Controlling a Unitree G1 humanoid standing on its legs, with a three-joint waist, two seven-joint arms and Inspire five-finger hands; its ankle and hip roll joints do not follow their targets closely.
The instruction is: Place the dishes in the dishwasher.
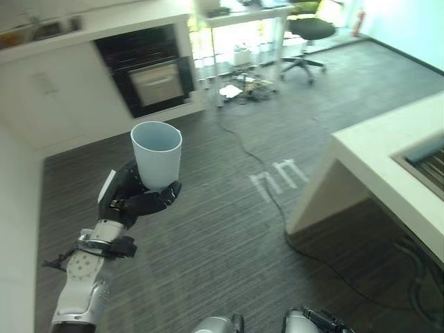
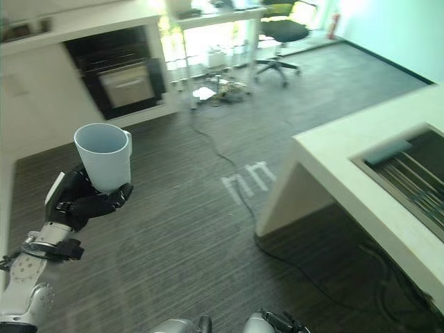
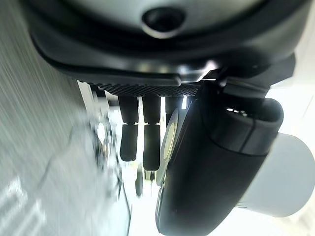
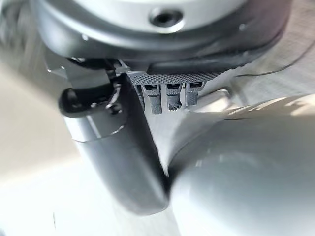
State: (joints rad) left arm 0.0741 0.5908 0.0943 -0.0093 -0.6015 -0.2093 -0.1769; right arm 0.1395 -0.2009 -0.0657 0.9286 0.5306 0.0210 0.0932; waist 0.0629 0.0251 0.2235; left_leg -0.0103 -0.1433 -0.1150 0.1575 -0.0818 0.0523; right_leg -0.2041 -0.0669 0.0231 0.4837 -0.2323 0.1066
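Left hand [image 1: 135, 198] is holding a pale blue cup [image 1: 157, 153] upright over the dark striped carpet floor [image 1: 229, 229], out on the robot's left side. Fingers are curling round the cup's lower part from below and behind, clamped on it; rim is facing up, and the inside is looking empty. In the left wrist view the thumb [image 3: 216, 167] is lying across the cup's pale wall [image 3: 283, 177], with the other fingers [image 3: 129, 142] bent beside it.

Right hand [image 4: 123, 157]: in the right wrist view the thumb is standing out straight and the short fingers [image 4: 170, 96] are sitting in a row beside it, relaxed, apart, gripping nothing.

To the right, a white table [image 2: 361, 149] is carrying a recessed opening with a rack of metal bars [image 2: 416, 177] inside it; the cup is well apart from that.

Farther back: a built-in black oven [image 1: 149, 73] is sitting in white cabinets [image 1: 55, 94], a white desk [image 1: 243, 14] is standing beside it with a dark office chair [image 1: 309, 35] near it, and there is small clutter [image 1: 243, 87] on the floor under the desk. A black cord [image 1: 277, 208] is running across the carpet past white tape marks [image 1: 277, 180].
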